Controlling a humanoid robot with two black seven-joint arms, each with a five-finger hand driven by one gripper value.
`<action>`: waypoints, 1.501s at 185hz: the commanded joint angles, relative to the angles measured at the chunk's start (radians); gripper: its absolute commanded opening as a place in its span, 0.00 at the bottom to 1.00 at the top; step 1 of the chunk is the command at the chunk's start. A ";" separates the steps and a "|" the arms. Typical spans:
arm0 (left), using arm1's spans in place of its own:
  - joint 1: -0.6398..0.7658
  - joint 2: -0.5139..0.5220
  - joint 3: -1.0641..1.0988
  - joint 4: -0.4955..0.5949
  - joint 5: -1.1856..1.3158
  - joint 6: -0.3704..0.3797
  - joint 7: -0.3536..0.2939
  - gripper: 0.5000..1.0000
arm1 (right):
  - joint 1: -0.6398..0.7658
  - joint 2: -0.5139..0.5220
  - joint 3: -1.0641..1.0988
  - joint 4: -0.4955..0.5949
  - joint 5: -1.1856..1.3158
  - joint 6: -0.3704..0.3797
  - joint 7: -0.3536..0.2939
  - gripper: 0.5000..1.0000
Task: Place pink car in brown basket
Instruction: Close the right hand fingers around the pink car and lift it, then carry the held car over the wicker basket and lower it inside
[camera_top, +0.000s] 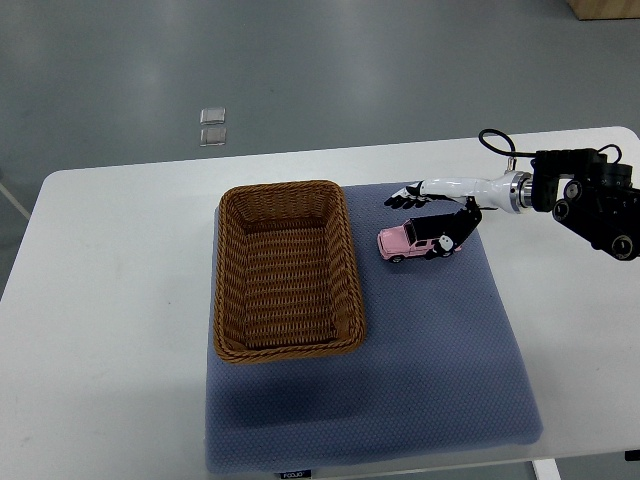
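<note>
A white worktop (120, 300) with rounded corners carries a blue-grey mat (440, 370) of a finely dimpled, fabric-like surface. On the left part of the mat stands a brown basket (232, 300), rectangular with rounded corners, woven from wicker in tight horizontal rows, its rim a thicker braided band. Its inside shows only the woven bottom and walls; nothing lies in it.

The pink car (410, 242) sits on the mat just to the right of the basket's upper right corner, apart from the rim. It is a small boxy toy of glossy plastic, with dark wheels and dark windows, and its nose points left toward the basket.

The right hand (440, 215) reaches in from the right edge on a smooth white forearm that ends in a metal wrist ring and black jointed hardware with a looped cable. Its dark fingers (402, 198) are stretched out leftward above and behind the car, while the thumb side comes down at the car's rear; whether it touches the toy cannot be told, and the hand is spread rather than clenched, gripping nothing.

Beyond the worktop is a smooth grey floor (300, 60) with two small square clear pieces (212, 126) lying on it.
</note>
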 joint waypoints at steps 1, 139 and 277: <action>0.000 0.000 0.000 0.000 0.000 0.001 0.000 1.00 | 0.000 0.007 -0.051 -0.008 0.000 -0.053 -0.002 0.83; 0.000 0.000 0.000 0.000 0.000 0.001 0.000 1.00 | -0.007 0.033 -0.073 -0.054 0.003 -0.111 -0.001 0.00; 0.000 0.000 0.000 0.000 0.000 0.000 0.000 1.00 | 0.131 0.041 -0.052 -0.039 0.034 -0.062 0.136 0.00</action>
